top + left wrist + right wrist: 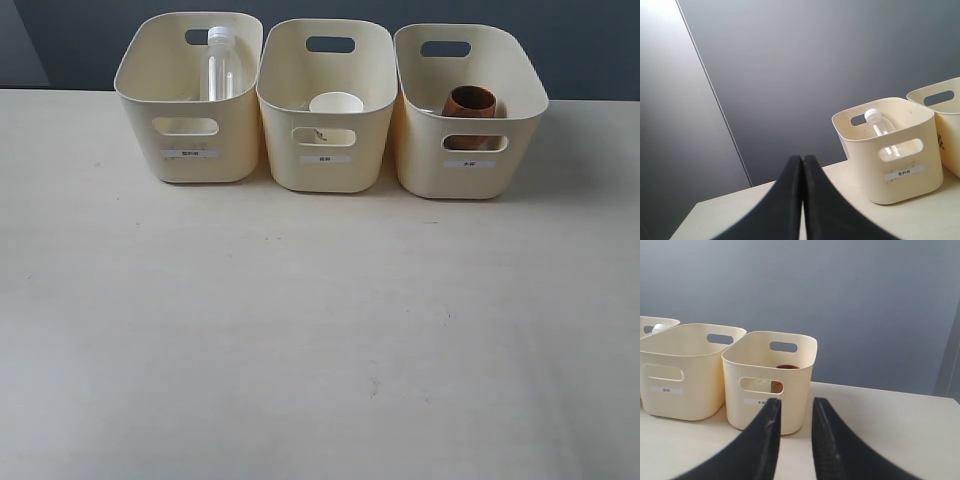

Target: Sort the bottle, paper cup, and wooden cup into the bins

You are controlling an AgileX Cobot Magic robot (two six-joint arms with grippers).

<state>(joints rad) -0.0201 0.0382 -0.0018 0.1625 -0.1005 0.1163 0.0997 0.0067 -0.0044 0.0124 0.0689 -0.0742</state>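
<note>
Bottle (222, 68): clear one with the white cap, standing upright in the left bin, toward the back. It stays below the back rim.
Left bin (235, 150): cream plastic with an oval handle cutout in front and a little white label under it. The print is too small for me to read from the overall view.
Paper cup (336, 103): white, mouth up, sitting in the middle bin. You can catch a bit of it through the front cutout too.
Middle bin (325, 178): same kind of bin, right up against both neighbours, and it sits slightly closer to the front than the left one.
Wooden cup (469, 102): reddish-brown, down in the right bin, with its open mouth facing up and slightly forward. Some brown shows through the handle cutout.
Right bin (470, 183): same cream bin, last in the row.
Table (320, 340): pale wood-look top. All three bins sit in a row along the far edge against a dark grey-blue wall (580, 50).
Left gripper (802, 159): clenched, the two black fingers pressed flat together. It's well clear of the left bin and gripping nothing.
Right gripper (796, 402): released, the fingers parted with a plain gap between them. The right bin's front shows through that gap and it isn't touching the bin.
</note>
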